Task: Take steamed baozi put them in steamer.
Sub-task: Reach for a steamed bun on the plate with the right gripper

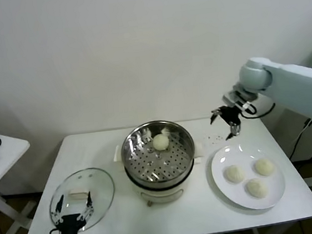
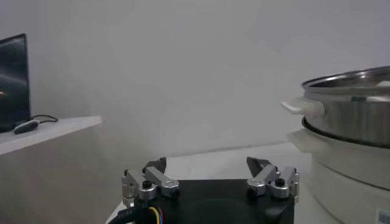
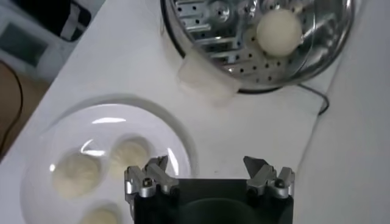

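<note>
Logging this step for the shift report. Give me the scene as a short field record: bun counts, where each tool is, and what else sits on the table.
baozi in steamer: one, on the perforated floor
baozi on plate: three
right tool: open, empty, in the air between steamer and plate
left tool: open, empty, parked low over the glass lid
table: white; lid at robot's left, steamer in the middle, plate at right

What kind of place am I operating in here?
Probably a lab mock-up of a kitchen rather than a real one: a bare white table against a blank wall, holding only a steamer, a plate of baozi and a glass lid.
</note>
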Tool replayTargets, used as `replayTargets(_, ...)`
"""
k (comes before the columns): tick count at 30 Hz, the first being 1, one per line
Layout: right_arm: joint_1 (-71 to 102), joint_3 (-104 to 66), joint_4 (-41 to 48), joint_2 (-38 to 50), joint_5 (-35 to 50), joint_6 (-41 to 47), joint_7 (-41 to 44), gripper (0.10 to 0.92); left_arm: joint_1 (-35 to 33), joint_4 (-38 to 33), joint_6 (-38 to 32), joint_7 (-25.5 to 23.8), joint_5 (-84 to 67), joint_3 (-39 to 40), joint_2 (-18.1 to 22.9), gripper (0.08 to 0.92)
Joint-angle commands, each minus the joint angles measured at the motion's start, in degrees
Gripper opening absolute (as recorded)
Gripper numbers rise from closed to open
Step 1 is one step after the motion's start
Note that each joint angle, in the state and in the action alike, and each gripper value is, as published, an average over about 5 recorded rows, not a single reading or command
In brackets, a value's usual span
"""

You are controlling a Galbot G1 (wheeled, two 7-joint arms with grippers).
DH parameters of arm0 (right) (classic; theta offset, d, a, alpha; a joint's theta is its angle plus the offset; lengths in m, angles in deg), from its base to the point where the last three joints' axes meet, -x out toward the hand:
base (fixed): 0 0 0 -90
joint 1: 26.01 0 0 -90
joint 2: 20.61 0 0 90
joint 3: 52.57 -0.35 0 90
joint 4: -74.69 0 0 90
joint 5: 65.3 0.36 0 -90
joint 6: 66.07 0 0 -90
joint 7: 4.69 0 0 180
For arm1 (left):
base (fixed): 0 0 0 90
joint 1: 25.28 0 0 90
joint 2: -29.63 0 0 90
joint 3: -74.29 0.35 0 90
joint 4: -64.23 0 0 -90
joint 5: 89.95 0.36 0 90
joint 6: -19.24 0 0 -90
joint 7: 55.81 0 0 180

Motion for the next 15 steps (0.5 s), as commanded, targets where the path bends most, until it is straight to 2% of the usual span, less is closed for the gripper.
replayTargets(1,20.6,-13.0,0.5,6.2,-5.2,5.2,-2.3,0.823,0.3,-0.5,0.7,-0.2,0.7,0.5,1.0,0.823)
replayTargets(15,25.0,-14.7,5.5,0.9,-9.3,5.0,-2.7,0.823,0.1,-0.4,0.6,-0.3,1.1,0.5,1.7,0.823)
